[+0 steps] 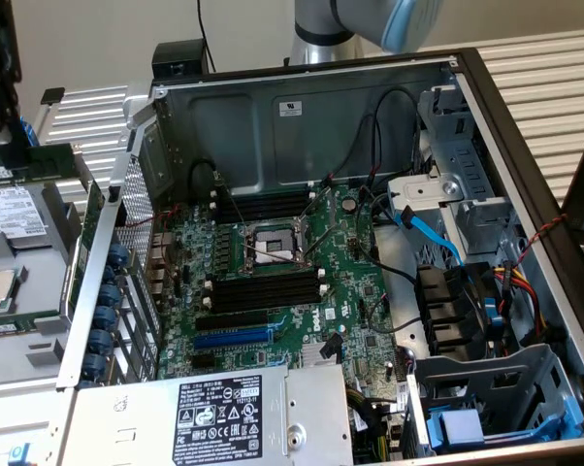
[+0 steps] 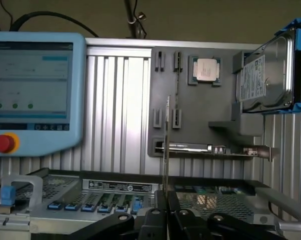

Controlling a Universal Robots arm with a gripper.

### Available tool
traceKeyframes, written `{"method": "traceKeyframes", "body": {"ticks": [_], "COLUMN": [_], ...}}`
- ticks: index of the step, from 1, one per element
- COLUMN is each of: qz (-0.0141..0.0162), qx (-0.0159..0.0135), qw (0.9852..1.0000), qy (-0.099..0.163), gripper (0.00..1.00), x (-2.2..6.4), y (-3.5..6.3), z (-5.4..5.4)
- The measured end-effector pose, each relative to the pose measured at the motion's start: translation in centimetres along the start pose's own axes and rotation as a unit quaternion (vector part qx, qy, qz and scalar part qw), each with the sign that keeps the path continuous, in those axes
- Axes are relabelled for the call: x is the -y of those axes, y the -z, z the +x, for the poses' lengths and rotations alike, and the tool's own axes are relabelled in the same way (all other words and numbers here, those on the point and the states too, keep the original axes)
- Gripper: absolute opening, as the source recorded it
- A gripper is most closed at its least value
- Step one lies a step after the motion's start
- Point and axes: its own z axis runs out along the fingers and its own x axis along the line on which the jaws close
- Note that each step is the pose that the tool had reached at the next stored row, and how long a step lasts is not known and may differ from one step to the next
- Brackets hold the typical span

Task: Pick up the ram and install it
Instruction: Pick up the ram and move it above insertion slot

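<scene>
Ram is held level and edge-on, clamped from above at its upper long edge by the end effector, which is clenched on it above a grey holder panel carrying a processor and a hard drive. In the exterior view, the motherboard lies in the open case, its black slots beside the processor socket.

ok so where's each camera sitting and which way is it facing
Exterior view: off the arm, above the open computer case, looking down at the motherboard; an arm joint shows beyond the case.
Wrist view: on the wrist, looking down past the gripper, shut on the ram seen edge-on, toward a grey holder and teach pendant.
Shared: the hard drive and CPU on that holder, at the exterior view's left.
</scene>
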Motion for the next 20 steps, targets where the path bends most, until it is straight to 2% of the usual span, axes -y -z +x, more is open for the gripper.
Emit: {"method": "traceKeyframes", "body": {"ticks": [10,20], "qz": [-0.0073,-0.0132], "qx": [0.0001,0.0002], "qw": [1.0000,0.9999], "qy": [0.000,0.000], "gripper": [0.13,0.13], "x": [4.42,8.92], "y": [1.18,1.50], "z": [0.1,0.1]}}
